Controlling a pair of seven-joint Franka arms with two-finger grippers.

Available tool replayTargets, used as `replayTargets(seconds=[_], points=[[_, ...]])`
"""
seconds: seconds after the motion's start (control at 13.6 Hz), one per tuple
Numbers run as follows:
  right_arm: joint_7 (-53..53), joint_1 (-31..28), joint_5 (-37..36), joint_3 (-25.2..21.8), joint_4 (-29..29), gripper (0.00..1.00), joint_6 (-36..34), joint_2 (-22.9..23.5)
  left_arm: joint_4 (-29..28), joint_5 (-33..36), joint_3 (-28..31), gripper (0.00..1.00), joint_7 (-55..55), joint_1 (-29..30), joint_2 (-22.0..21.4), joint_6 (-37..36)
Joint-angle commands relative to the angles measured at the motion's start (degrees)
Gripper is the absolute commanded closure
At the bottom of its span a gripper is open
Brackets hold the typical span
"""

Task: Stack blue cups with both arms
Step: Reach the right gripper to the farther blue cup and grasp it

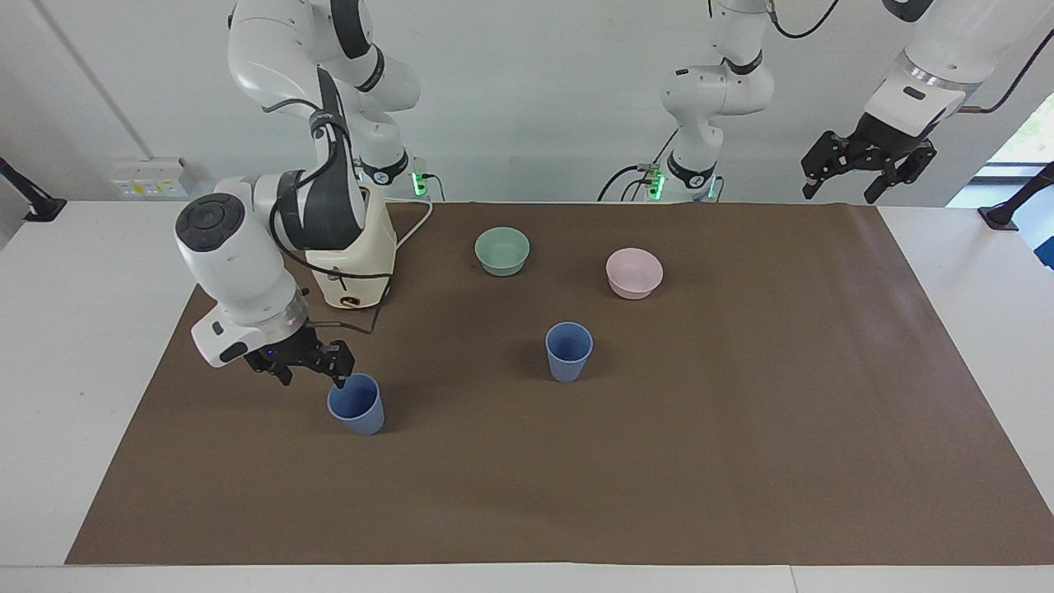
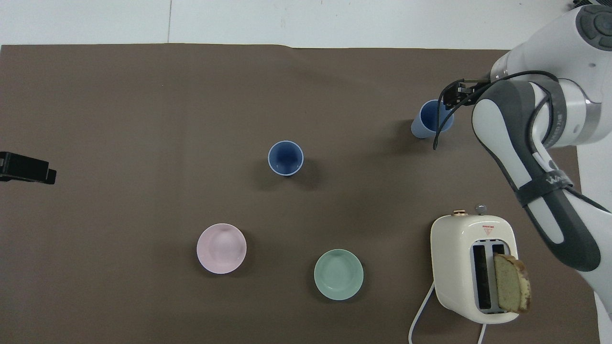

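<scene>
Facing view: your right gripper (image 1: 306, 368) hangs open, empty, at the outer blue cup (image 1: 356, 403)'s ten o'clock rim; left gripper (image 1: 860, 169) waits open, empty.
Overhead view: central blue cup (image 2: 285, 158) stands apart.
Progress: nothing gripped or stacked yet.

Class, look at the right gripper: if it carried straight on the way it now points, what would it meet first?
Most likely the blue cup toward the right arm's end of the table: the right gripper points down beside its rim. Whether it is touching yet is unclear.
</scene>
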Motion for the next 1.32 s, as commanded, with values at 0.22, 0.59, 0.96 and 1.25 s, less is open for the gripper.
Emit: replayTargets(seconds=[0.22, 0.59, 0.96, 1.25], points=[[0.04, 0.14, -0.79, 0.4, -2.01, 0.21, 5.53, 3.06, -2.67, 0.61, -0.17, 0.0, -2.42, -0.39, -1.89, 0.0], [0.13, 0.14, -0.44, 0.32, -3.26, 1.0, 6.42, 3.06, -1.62, 0.61, 0.35, 0.0, -2.69, 0.4, -1.54, -0.61], [0.13, 0.23, -0.35, 0.4, -3.08, 1.0, 6.24, 1.14, -1.62, 0.61, 0.44, 0.0, -2.69, 0.31, -1.54, -0.61], [1.26, 1.98, 0.26, 1.1, -3.08, 1.0, 4.14, -3.6, -1.62, 0.61, 0.53, 0.0, -2.69, 0.4, -1.54, -0.61]])
